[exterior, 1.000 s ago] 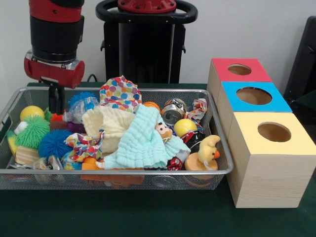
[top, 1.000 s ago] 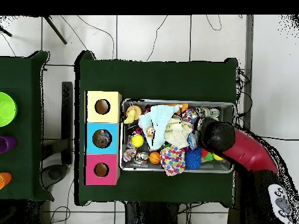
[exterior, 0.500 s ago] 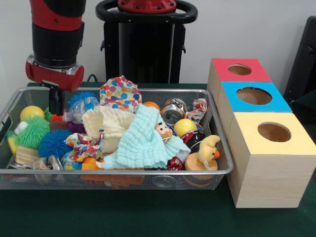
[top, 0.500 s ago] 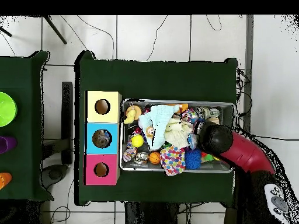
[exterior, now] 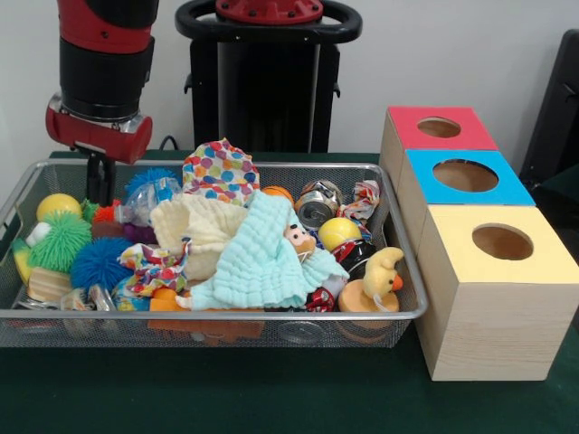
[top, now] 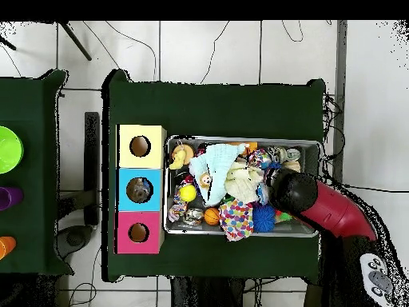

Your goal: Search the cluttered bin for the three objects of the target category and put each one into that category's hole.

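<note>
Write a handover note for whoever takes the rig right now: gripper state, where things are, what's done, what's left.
Gripper: hangs over the wire bin's end farthest from the boxes; shut, and nothing visibly held.
Bin: still full of cloths, spiky balls, cans and a yellow duck.
Boxes: red box, blue box and yellow box stand in a row beside the bin. The overhead view shows something inside the blue box's hole.
Left: find the remaining target objects and drop them in.
</note>
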{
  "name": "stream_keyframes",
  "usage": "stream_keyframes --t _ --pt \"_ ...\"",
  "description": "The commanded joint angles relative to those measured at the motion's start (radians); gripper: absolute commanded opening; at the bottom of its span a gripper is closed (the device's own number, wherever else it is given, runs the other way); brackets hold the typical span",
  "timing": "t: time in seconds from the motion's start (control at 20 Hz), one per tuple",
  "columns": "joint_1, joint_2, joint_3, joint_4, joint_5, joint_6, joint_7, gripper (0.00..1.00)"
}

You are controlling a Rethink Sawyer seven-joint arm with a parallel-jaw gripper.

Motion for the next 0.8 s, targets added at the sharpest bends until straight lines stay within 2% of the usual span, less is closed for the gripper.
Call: stream_keyframes --t 0.05,0.2,0.25,0.6,0.65,0.8 --pt "-0.002 0.030 0.032 0.066 0.016 -0.034 0.210 0.00" --pt "-0.002 0.029 0.032 0.071 0.017 -0.042 0.213 0.00" --pt "-0.002 0.030 0.031 0.071 0.019 -0.040 0.213 1.00" --pt "-0.005 0.027 0.029 0.085 0.021 -0.062 0.224 1.00" --pt "-0.002 0.029 0.025 0.080 0.019 -0.058 0.223 0.00" --pt "-0.002 0.029 0.025 0.079 0.018 -0.058 0.221 0.00"
